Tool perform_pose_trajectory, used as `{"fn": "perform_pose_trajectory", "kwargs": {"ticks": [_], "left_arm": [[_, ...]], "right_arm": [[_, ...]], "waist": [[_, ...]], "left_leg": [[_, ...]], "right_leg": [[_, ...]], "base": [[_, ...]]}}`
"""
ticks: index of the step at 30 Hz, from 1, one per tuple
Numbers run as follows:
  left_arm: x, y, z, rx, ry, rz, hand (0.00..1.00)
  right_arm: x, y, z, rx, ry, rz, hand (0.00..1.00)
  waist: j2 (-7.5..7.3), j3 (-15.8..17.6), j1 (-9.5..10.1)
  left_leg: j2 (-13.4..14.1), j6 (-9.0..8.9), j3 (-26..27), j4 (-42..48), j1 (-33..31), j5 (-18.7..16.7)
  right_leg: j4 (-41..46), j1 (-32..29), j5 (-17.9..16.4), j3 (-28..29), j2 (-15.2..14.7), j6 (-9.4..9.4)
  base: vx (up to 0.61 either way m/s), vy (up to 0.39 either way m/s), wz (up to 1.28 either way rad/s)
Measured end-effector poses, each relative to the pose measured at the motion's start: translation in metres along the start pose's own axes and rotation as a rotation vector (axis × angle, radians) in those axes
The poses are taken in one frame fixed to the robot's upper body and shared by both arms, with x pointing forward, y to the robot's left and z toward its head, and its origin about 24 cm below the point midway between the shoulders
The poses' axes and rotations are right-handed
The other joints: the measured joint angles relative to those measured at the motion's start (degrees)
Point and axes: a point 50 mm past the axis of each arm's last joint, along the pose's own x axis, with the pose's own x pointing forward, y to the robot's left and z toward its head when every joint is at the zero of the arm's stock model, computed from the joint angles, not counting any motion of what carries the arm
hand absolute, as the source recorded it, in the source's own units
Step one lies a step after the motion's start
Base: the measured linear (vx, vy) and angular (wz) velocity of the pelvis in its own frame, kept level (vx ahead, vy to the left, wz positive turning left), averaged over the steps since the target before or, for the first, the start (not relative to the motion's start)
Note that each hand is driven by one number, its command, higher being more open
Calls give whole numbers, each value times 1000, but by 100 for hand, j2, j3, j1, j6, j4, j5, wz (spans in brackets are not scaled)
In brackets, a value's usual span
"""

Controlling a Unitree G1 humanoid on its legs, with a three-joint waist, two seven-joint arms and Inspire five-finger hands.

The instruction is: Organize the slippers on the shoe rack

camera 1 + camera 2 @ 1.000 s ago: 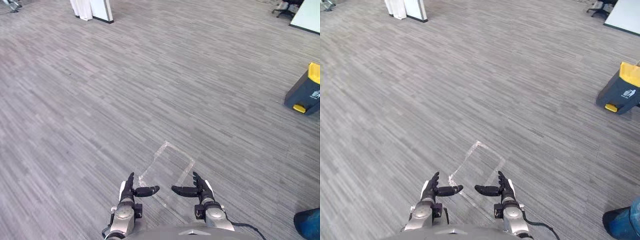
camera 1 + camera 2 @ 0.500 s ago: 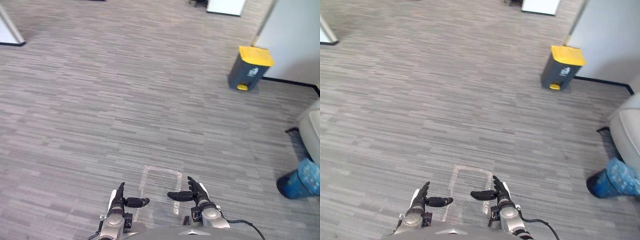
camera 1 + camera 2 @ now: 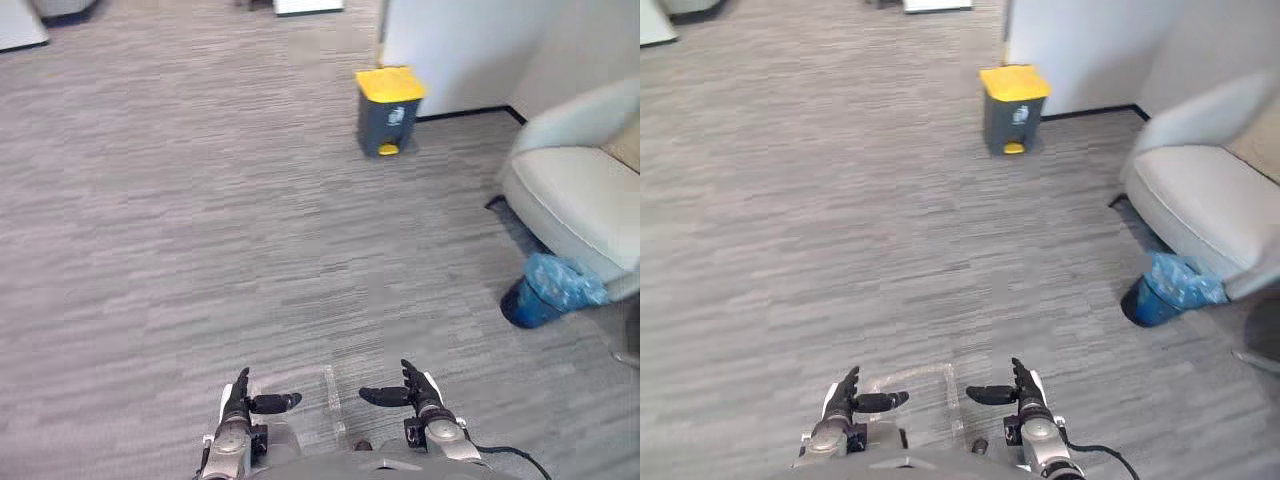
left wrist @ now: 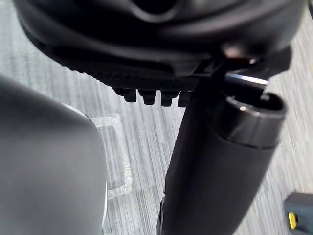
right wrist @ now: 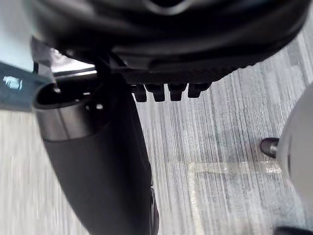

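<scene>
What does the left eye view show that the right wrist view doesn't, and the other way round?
Left eye view: a bin with a yellow lid by the wall, a pale armchair, a blue-bagged bin beside it, and the left hand, open and empty.
Right wrist view: the right hand from very close, thumb standing out, fingers in a short row, holding nothing. A dark shape at one edge is too blurred to name.
Shared: the right hand, the grey floor and the clear tape outline on it.
</scene>
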Motion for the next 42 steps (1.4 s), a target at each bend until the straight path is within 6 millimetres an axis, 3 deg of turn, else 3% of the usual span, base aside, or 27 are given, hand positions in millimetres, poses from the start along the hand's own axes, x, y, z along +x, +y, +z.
{"fn": "perform_pose_trajectory", "kwargs": {"ticks": [1,3,4,5,7,11,13,14,15,16,18,22,24,25,27,28,29,31,32,33,34,35,37,39,42], "left_arm": [[0,0,1,-1,-3,0,100],[0,-1,1,-1,-4,1,100],[-1,-8,-2,-12,8,-11,100],[0,-6,0,-6,10,-14,100],[2,3,0,5,10,6,100],[2,4,-2,11,19,8,100],[2,4,-3,13,20,6,100],[1,6,-4,16,24,10,100],[2,6,-4,17,28,10,100],[2,4,-5,15,37,7,100],[2,3,-8,9,53,2,100],[1,2,-10,3,62,-9,100],[3,1,-6,0,51,-20,100],[3,1,-4,-3,47,-19,100],[4,0,0,-26,32,-16,100],[3,-4,2,-44,23,-18,100],[3,-5,3,-70,22,-16,100],[3,-5,3,-77,17,-11,100],[3,-5,6,-79,8,-11,100],[4,-5,7,-78,5,-10,100],[3,-6,6,-80,6,-8,100],[2,-9,5,-89,14,-16,100],[4,-4,7,-77,7,-4,100],[3,0,3,-72,17,6,100],[2,0,0,-71,26,4,100]], "right_arm": [[0,-1,0,8,3,-5,100],[0,-5,-3,26,16,-26,100],[0,-12,-4,18,16,-43,100],[1,-13,-5,18,23,-49,100],[-1,-7,-9,53,34,-41,100],[-2,-3,-9,67,37,-31,100],[0,0,-5,51,29,-18,100],[2,3,0,37,21,-4,100],[2,4,0,30,20,1,100],[2,4,1,27,18,1,100],[3,2,4,23,10,-5,100],[4,-6,-2,8,37,-22,100],[3,-12,-6,6,49,-38,100],[3,-13,-7,6,51,-40,100],[2,-15,-9,8,53,-50,100],[2,-17,-7,18,43,-59,100],[3,-19,-6,26,40,-70,100],[3,-21,-3,36,34,-86,100],[3,-22,-4,45,36,-93,100],[3,-22,-5,49,38,-95,100],[2,-26,-6,61,40,-112,100],[2,-30,-6,60,39,-125,100],[0,-25,-12,71,52,-117,100],[-2,-20,-16,84,63,-106,100],[-3,-15,-16,98,59,-98,100]], "waist": [[-18,11,28],[28,-8,47],[238,-52,49],[188,-21,51],[-91,-74,69],[-157,-84,88],[-71,-46,120],[-59,-36,113],[-58,-36,111],[-54,-35,101],[8,-15,32],[12,-20,22],[26,19,34],[36,32,52],[99,81,138],[221,129,185],[252,176,225],[247,190,253],[199,230,266],[184,249,276],[233,228,288],[301,213,295],[63,118,295],[-69,34,321],[-82,-2,320]], "left_leg": [[-136,0,-191,-310,1,1],[-526,10,-1215,-1527,13,224],[-492,-64,-1640,-1852,17,996],[-510,48,-1492,-1654,29,969],[-709,223,-1097,-1870,271,850],[-742,478,-330,-2066,676,660],[-633,520,214,-2358,928,685],[-604,557,515,-2488,1057,708],[-603,558,635,-2533,1096,709],[-576,558,875,-2619,1180,709],[-523,549,1023,-2793,1300,732],[-420,483,1045,-2849,1473,770],[-106,214,978,-1789,1069,594],[-31,166,973,-1503,971,563],[227,148,948,-465,619,551],[403,210,829,317,372,602],[354,223,467,564,182,343],[13,234,-99,-108,104,22],[-260,267,-566,-713,67,5],[-342,267,-733,-914,66,16],[-532,130,-1328,-1656,111,316],[-575,226,-1331,-1687,214,734],[-691,266,-1119,-1842,322,719],[-800,360,-920,-2093,544,769],[-883,410,-785,-2367,882,802]], "right_leg": [[-1,21,-2,153,-37,30],[-5,55,-48,620,-85,269],[10,67,-120,835,24,425],[71,104,-182,1020,-4,525],[227,23,-296,1252,-319,708],[623,-209,-307,1598,-492,814],[974,-514,-222,883,-626,946],[999,-619,-213,-169,-849,938],[951,-646,-218,-691,-947,896],[849,-643,-186,-1557,-1089,744],[830,-647,-107,-1863,-1076,654],[379,-384,-4,-1723,-796,564],[-481,69,315,-1699,-481,516],[-591,133,362,-1671,-433,500],[-779,309,414,-1502,-281,450],[-786,411,384,-1319,-154,403],[-739,433,353,-1081,-128,359],[-637,305,335,-610,-186,338],[-550,220,303,-315,-271,368],[-515,204,290,-234,-304,393],[-313,26,177,48,-308,544],[-260,42,150,238,-264,647],[-293,56,128,347,-465,747],[-289,66,79,412,-631,823],[-342,224,57,503,-734,857]], "base": [[291,276,-136],[261,297,-132],[254,322,-110],[280,362,-98],[224,278,-75],[123,181,-95],[82,152,-144],[68,84,-115],[82,34,-117],[91,-4,-94],[109,-29,-64],[102,-65,-16],[51,-132,-13],[12,-84,-19],[16,-42,-45],[47,26,-82],[73,77,-111],[72,159,-128],[64,175,-106],[60,199,-120],[73,203,-102],[94,212,-93],[167,173,-44],[233,137,-36],[193,70,-26]]}}
